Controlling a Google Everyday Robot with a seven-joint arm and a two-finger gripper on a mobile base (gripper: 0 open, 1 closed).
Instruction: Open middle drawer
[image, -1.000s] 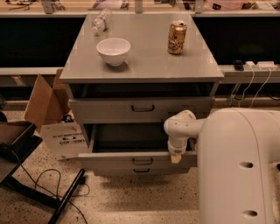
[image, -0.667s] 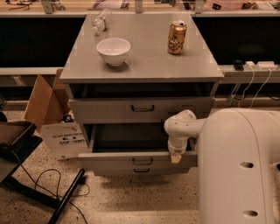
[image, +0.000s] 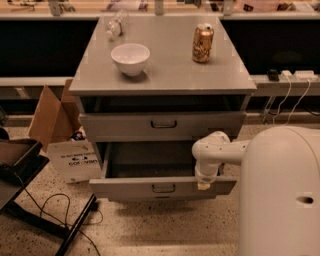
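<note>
The middle drawer is a wide grey drawer with a low flat front and a small black bar handle. It stands pulled out from the grey cabinet, and its shallow grey tray shows inside. My gripper hangs from the white arm at the top edge of the drawer front, right of the handle. Above it, another grey drawer front with its own handle sits nearly flush.
A white bowl, a gold can and a clear bottle stand on the cabinet top. A cardboard box and a black stand with cables are on the floor at left. My white body fills the right.
</note>
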